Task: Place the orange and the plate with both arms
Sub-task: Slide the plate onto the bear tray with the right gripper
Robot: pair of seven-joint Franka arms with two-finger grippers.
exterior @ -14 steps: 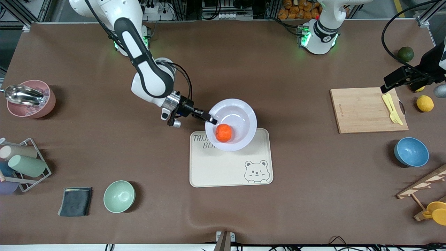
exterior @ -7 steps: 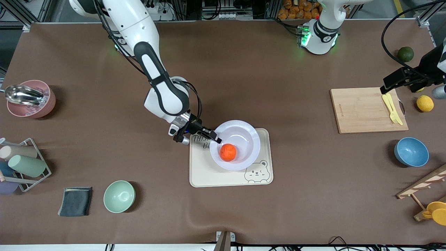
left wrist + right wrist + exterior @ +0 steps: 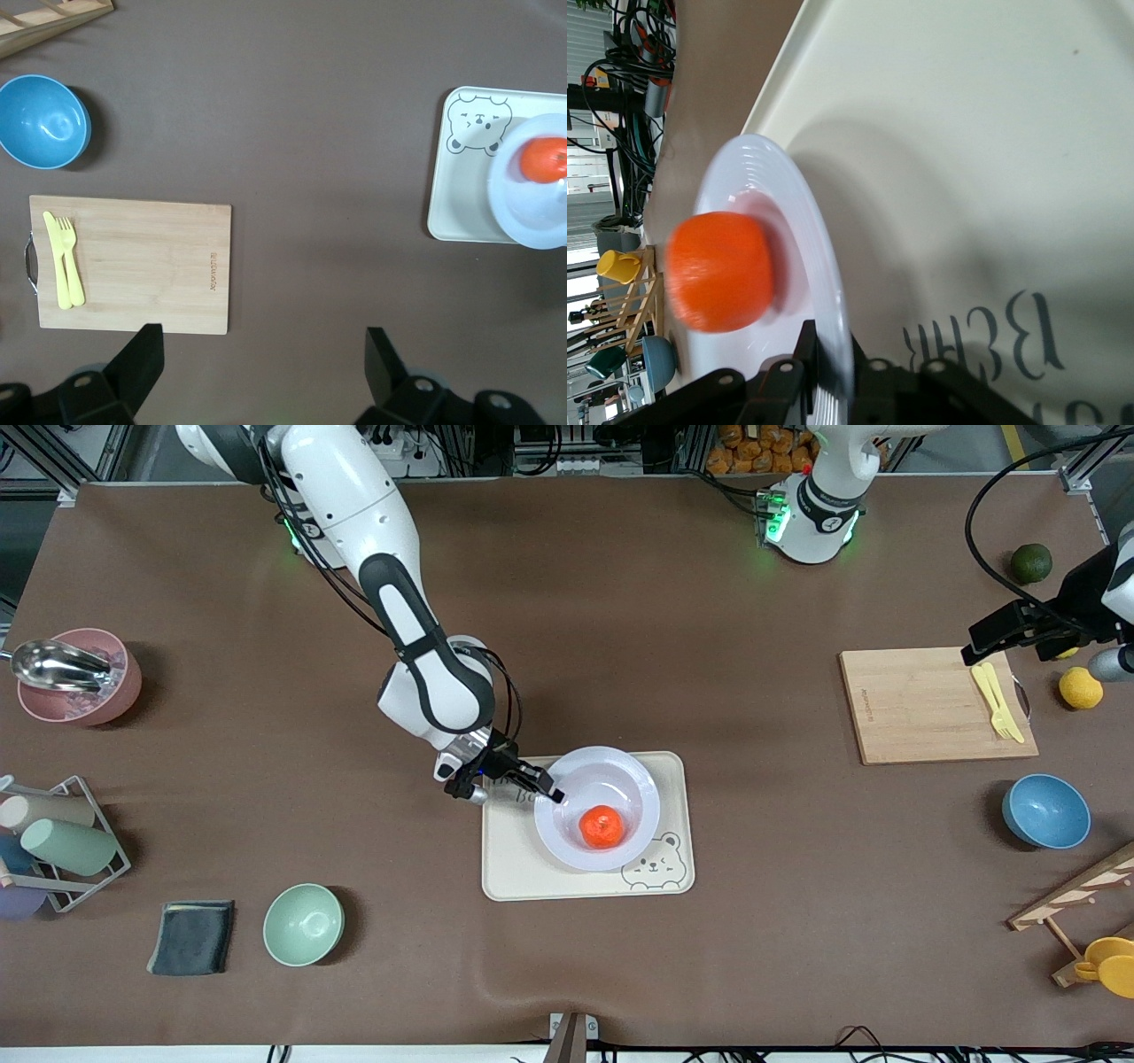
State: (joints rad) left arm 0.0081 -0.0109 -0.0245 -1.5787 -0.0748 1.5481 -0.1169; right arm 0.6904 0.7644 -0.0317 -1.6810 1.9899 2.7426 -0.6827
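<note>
Here my right claw is clamped on the plate rim over the bear tray, orange inside, while my left claw, fingers apart, waits by the cutting board.

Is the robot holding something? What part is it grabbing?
The right gripper pinches the plate by its rim, with the orange inside, over the bear tray. The left gripper holds nothing; its fingers are open.
</note>
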